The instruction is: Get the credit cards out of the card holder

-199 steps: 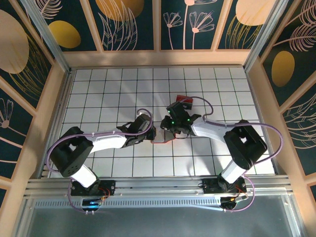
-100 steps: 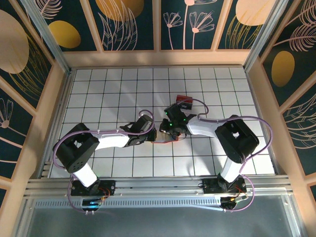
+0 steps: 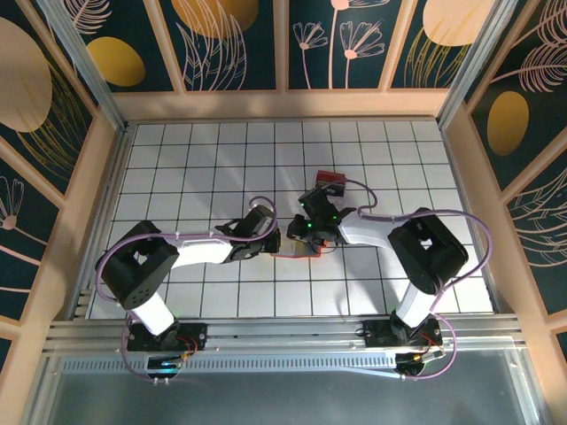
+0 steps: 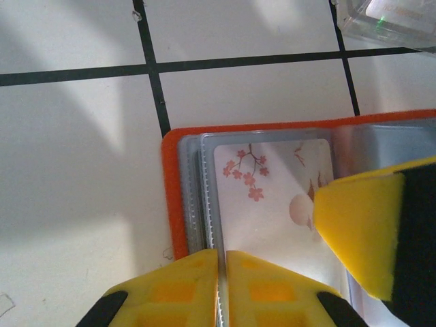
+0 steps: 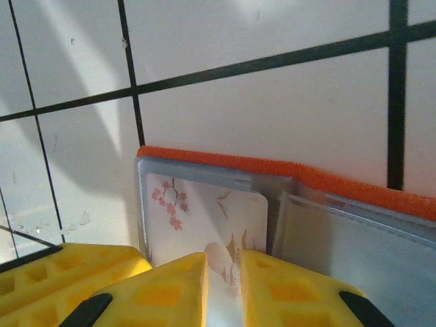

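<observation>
The left gripper (image 4: pixel 221 283) sits at the bottom middle of its own wrist view with its yellow jaws drawn almost together. The edges of the clear sleeves run into the thin slit between them, so it looks to be closing on the card holder (image 4: pixel 170 197), though the actual contact is hidden. In the right wrist view the right gripper (image 5: pixel 223 286) is also nearly closed. A blossom-printed card (image 5: pixel 204 218) runs down into its narrow gap, which I take as a hover over that card rather than a pinch. From above, the right arm was more stretched out a second ago, with its gripper a little higher and further right. It has since folded in and dropped toward the left one, and for the last half second both have barely moved. One of the right gripper's fingers (image 4: pixel 357 228) now pokes in at the right edge of the left wrist view, just beside the card. The holder lies open on the white tiled table (image 4: pixel 75 170), at the centre of the overhead frame between the two grippers. Its orange rim shows along the top and left. A clear box (image 4: pixel 392 17) sits in the upper right corner, apart from it. The card is still inside its sleeve, with the grips not yet set and the pull not yet made.
</observation>
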Controlling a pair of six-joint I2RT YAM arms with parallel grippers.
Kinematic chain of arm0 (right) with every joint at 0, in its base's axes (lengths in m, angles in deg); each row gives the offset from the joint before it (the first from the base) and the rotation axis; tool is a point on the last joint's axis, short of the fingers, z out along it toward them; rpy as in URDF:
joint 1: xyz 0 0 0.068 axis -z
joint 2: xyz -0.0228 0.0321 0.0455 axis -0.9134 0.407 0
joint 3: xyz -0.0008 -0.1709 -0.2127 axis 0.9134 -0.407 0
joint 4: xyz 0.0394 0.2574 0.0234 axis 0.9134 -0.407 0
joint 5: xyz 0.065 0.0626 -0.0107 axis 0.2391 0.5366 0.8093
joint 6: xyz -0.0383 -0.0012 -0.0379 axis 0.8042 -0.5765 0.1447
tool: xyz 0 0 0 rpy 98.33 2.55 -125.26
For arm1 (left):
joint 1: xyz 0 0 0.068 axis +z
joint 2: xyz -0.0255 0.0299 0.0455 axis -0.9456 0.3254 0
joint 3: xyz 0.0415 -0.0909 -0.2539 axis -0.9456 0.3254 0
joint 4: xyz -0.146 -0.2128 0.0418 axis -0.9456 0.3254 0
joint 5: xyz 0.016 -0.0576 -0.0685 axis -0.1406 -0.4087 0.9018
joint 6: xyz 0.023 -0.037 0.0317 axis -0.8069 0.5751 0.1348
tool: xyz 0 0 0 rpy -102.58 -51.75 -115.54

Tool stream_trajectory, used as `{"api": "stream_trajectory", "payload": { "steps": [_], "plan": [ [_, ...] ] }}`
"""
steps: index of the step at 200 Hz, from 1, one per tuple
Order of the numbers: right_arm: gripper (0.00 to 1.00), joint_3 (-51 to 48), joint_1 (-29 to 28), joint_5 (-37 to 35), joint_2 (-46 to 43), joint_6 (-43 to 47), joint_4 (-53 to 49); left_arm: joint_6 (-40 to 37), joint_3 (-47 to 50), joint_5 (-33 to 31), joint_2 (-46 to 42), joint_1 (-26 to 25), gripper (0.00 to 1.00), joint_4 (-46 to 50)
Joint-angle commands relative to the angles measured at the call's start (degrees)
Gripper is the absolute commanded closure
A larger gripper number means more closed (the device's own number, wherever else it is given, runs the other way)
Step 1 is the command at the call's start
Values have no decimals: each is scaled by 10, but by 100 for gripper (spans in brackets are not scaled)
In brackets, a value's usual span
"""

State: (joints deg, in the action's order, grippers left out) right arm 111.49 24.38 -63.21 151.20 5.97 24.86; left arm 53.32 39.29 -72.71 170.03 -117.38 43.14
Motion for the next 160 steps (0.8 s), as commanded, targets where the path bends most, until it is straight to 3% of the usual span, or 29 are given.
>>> {"api": "stream_trajectory", "payload": {
  "steps": [1,160],
  "plan": [
    [79,-17,3,8,-28,13,-23,8,-7,-1,15,8,89,27],
    [75,-86,1,47,-66,-26,35,22,-10,0,16,8,93,35]
  ]
}}
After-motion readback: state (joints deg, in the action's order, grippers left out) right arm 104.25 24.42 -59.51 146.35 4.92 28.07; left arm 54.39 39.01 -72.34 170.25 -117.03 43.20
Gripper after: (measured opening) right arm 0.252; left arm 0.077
